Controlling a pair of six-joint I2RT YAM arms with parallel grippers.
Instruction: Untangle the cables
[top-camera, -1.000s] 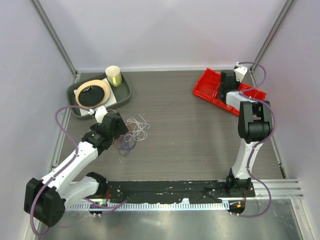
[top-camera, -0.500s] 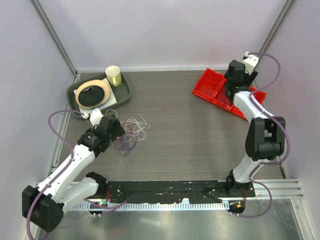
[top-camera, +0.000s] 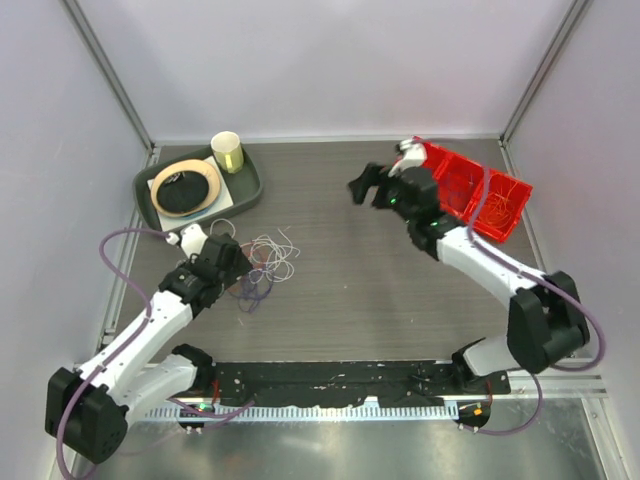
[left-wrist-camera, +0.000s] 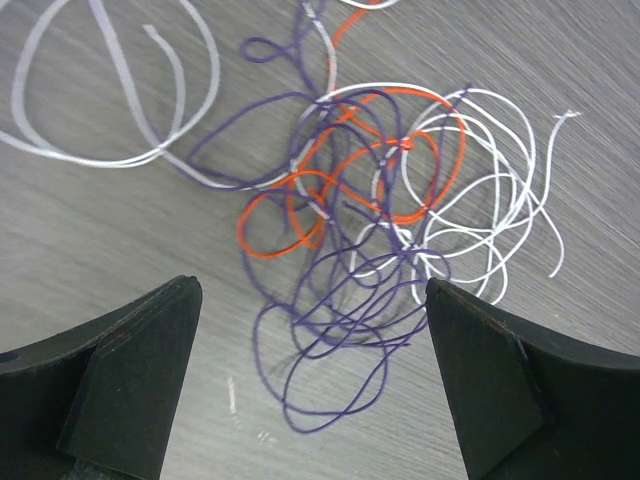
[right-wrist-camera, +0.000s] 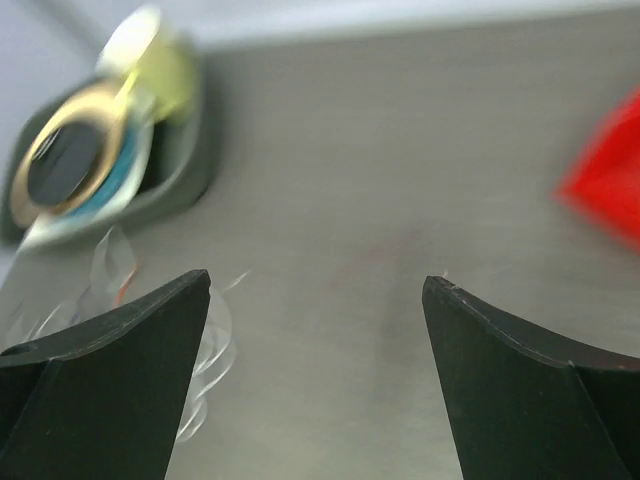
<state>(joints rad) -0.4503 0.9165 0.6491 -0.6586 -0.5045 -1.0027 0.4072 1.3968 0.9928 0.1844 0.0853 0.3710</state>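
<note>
Right wrist view blurred; white loop cut off in left wrist view. Cables sprawl on table, no clear long axis, under left gripper, jaws spread, empty. Right gripper likewise agape, empty.

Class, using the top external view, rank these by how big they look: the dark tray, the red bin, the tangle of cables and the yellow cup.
Largest: dark tray and red bin, too alike to rank; the right arm hides part of the bin.
Next: tangle of cables.
Smallest: yellow cup.
</note>
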